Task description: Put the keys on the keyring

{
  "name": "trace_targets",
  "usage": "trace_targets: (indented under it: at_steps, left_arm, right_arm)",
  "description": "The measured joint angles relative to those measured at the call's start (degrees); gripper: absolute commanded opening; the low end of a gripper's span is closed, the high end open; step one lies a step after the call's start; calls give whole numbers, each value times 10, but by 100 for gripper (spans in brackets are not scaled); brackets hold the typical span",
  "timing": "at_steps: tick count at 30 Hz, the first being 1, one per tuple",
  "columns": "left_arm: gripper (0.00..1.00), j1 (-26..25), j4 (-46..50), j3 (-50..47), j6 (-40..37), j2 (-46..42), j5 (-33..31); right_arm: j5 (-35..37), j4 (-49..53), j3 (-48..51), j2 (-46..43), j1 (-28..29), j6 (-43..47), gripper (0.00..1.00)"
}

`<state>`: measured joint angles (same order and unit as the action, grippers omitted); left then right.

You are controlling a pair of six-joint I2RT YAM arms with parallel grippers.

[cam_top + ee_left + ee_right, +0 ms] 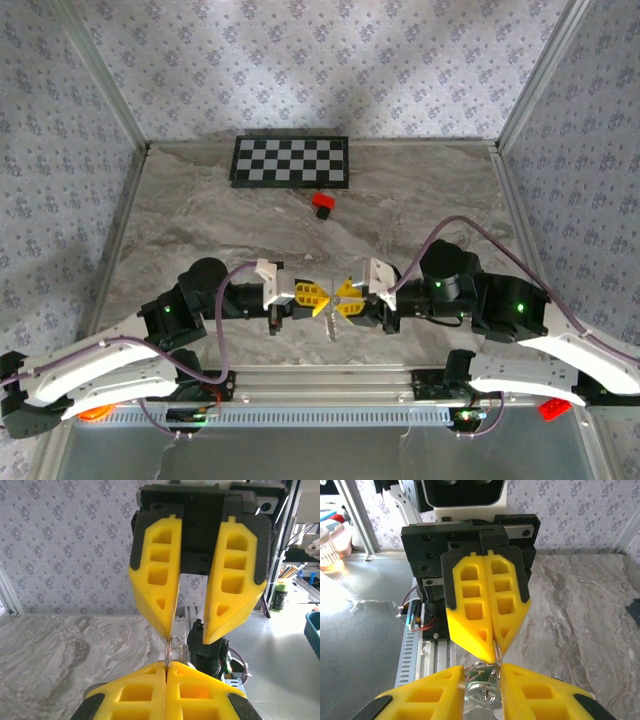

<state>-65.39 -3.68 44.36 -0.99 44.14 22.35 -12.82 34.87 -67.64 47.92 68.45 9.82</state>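
Observation:
My left gripper [324, 297] and right gripper [338, 299] meet tip to tip above the table's near middle. The left gripper [166, 666] is shut on the thin silvery keyring [170, 649], which stands up from its closed tips. The right gripper [187, 637] is open, one fingertip [166, 630] touching the ring's top. In the right wrist view the keyring [498, 656] runs from the left gripper [495, 647] down between my open right gripper [482, 672]. The key [478, 676], its head pale green, lies in that gap with more rings. It hangs below the grippers [330, 324].
A red block [322, 204] lies on the marble table [420, 200] in front of a checkerboard [290, 161] at the back. Metal posts and patterned walls close the sides. An aluminium rail [330, 380] runs along the near edge, with a red item [551, 407] at its right.

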Motion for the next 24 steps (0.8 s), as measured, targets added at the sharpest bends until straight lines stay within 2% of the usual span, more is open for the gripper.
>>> trace_targets:
  at_steps: [9,15,24]
  left_arm:
    - [0,0,-41,-17,16,-5,12]
    - [0,0,-57,-22,21,-5,18]
    - [0,0,-69,-23,21,-4,19]
  right_arm:
    - [-7,-25,6,0,-9,-4,24]
    - [-12,-35,12,0,-14,-5,29]
    - [-9,-49,32,-6,-14,-6,30]
